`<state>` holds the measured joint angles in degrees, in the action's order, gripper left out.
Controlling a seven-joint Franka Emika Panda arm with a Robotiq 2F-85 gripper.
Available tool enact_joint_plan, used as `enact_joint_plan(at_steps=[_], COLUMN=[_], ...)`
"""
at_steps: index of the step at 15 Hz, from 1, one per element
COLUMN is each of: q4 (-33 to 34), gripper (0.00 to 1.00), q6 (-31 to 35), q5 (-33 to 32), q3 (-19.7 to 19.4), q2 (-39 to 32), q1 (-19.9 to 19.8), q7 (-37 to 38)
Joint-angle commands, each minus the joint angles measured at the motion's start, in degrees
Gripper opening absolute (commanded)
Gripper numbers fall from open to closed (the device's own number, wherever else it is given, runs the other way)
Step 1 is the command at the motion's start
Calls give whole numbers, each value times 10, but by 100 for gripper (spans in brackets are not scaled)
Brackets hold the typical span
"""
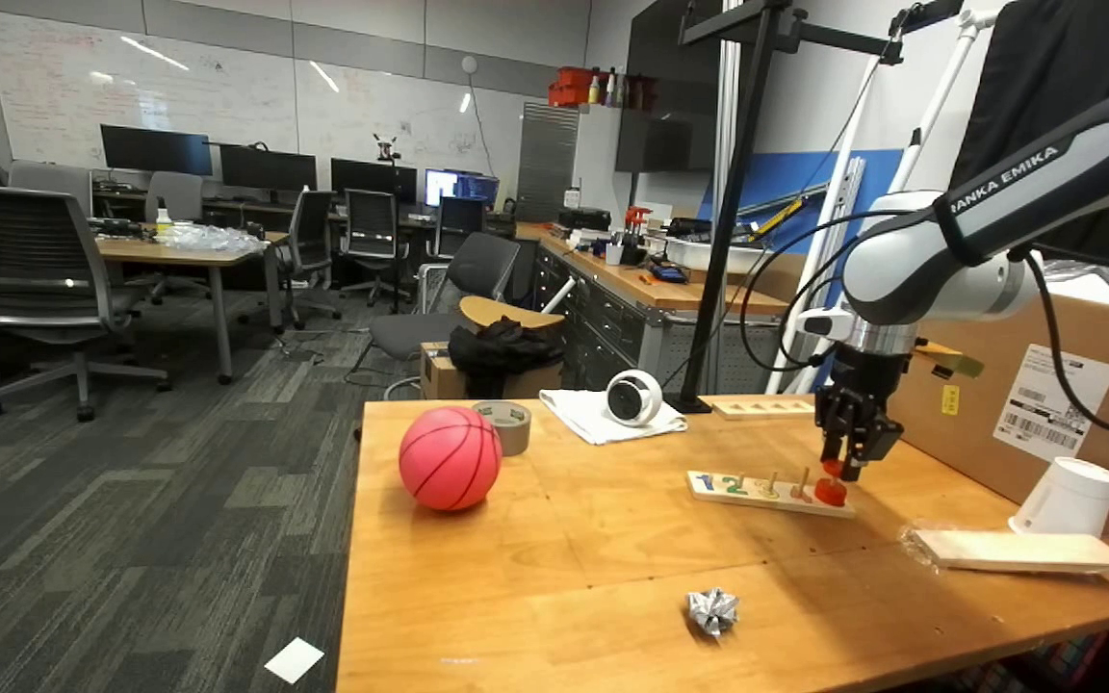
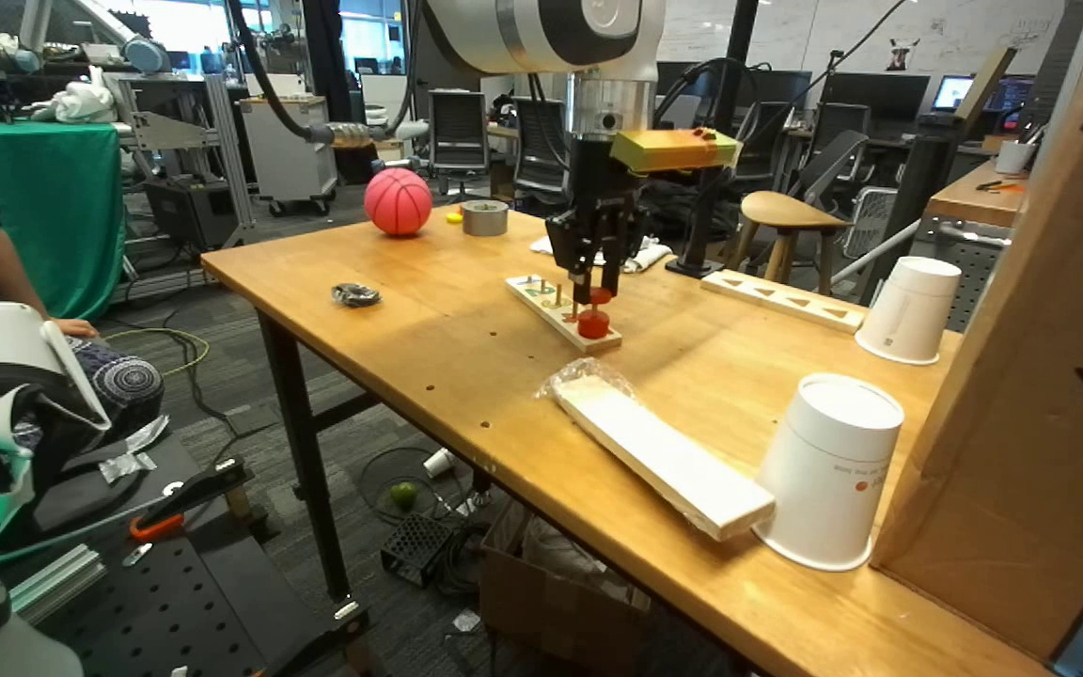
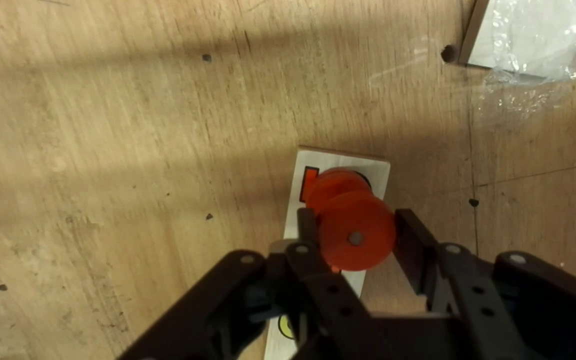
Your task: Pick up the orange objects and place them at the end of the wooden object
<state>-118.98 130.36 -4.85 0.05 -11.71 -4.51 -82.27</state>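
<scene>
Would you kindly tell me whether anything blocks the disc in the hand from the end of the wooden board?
Nothing visible obstructs it: below the held disc are only the peg and at least one orange-red disc already on the end of the wooden board.

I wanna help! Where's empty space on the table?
Bare tabletop lies between the pink basketball, crumpled foil and numbered peg board. Another's between the wrapped plank and cut-out board. It's crowded under the hand holding a red ring, and between the paper cups and cardboard box.
</scene>
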Motion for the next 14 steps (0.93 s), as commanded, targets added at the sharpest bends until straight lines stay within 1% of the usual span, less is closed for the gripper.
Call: enact_joint_plan(at_steps=[1, 2, 3, 5, 7, 8, 12, 13, 14], q4=[-17, -19, -26, -42, -53, -55, -53, -41, -44], gripper=[17, 59, 68, 81, 97, 100, 100, 100, 100], q6=[34, 45, 57, 84, 115, 125, 140, 120, 123], q5=[9, 6, 6, 7, 13, 17, 70, 40, 49], q3=[3, 2, 2, 4, 10, 14, 47, 32, 39], q2=[14, 15, 18, 33, 40, 39, 21, 15, 14], q1=[-5, -4, -5, -4, -2, 0, 5, 6, 8], q7=[-15, -12, -14, -17, -24, -30, -79, -47, -54])
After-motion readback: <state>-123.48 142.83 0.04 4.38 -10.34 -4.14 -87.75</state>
